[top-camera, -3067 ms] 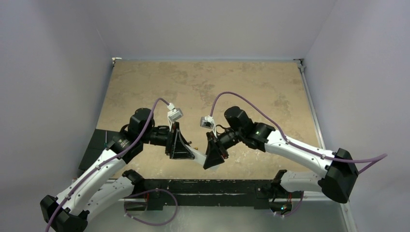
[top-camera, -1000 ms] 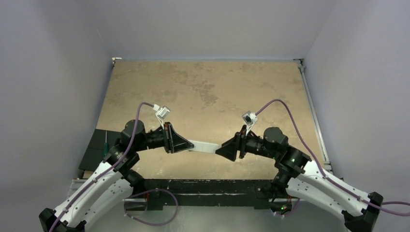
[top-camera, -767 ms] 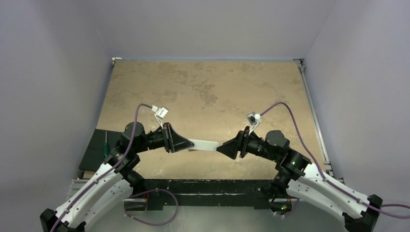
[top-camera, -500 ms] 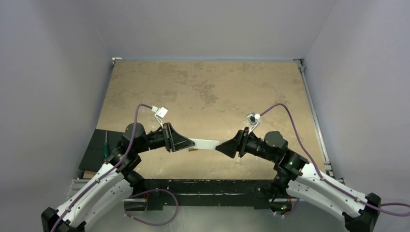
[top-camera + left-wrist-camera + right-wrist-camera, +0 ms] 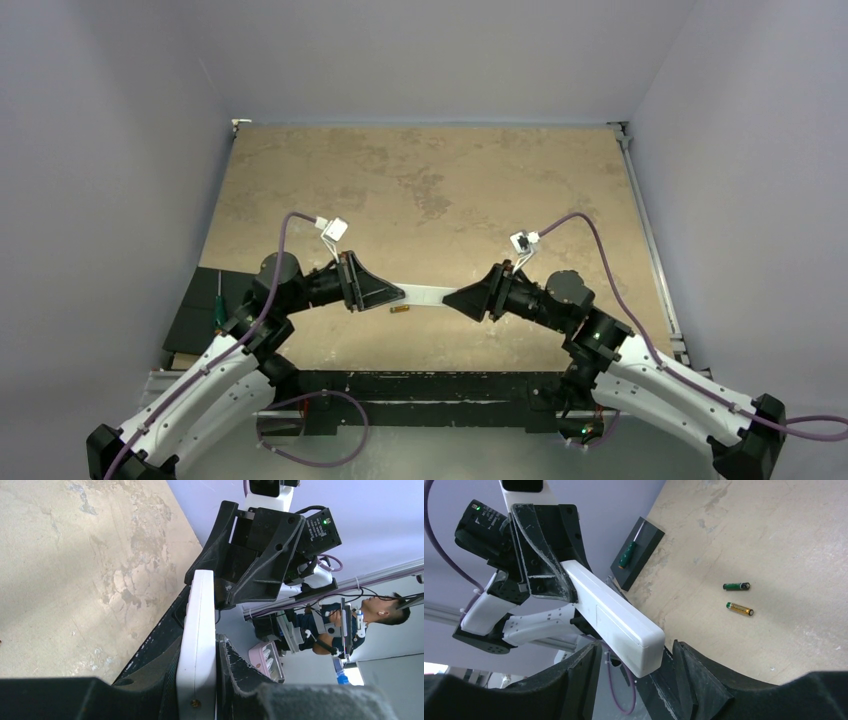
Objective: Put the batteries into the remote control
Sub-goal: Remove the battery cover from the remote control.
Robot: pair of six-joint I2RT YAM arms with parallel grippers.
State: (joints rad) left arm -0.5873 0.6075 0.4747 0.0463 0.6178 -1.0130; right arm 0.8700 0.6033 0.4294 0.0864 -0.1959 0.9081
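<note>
My left gripper (image 5: 396,294) is shut on one end of the white remote control (image 5: 425,295) and holds it level above the table. In the left wrist view the remote (image 5: 198,630) sits clamped between the fingers of that gripper (image 5: 197,690). My right gripper (image 5: 452,298) faces it, and in the right wrist view it (image 5: 639,680) is open, with the remote's free end (image 5: 619,620) between its jaws and gaps on both sides. A dark greenish-black battery (image 5: 736,586) and a gold battery (image 5: 740,609) lie on the table. In the top view only one battery (image 5: 399,310) shows, below the remote.
A green-handled screwdriver (image 5: 629,552) lies on a dark block (image 5: 644,542) at the table's left edge, also in the top view (image 5: 217,300). A black rail (image 5: 420,385) runs along the near edge. The tan tabletop (image 5: 430,180) stretches behind the arms.
The right arm has swung round to face the left gripper and its gripper has edged slightly left along the remote. The left gripper has closed on the remote.
</note>
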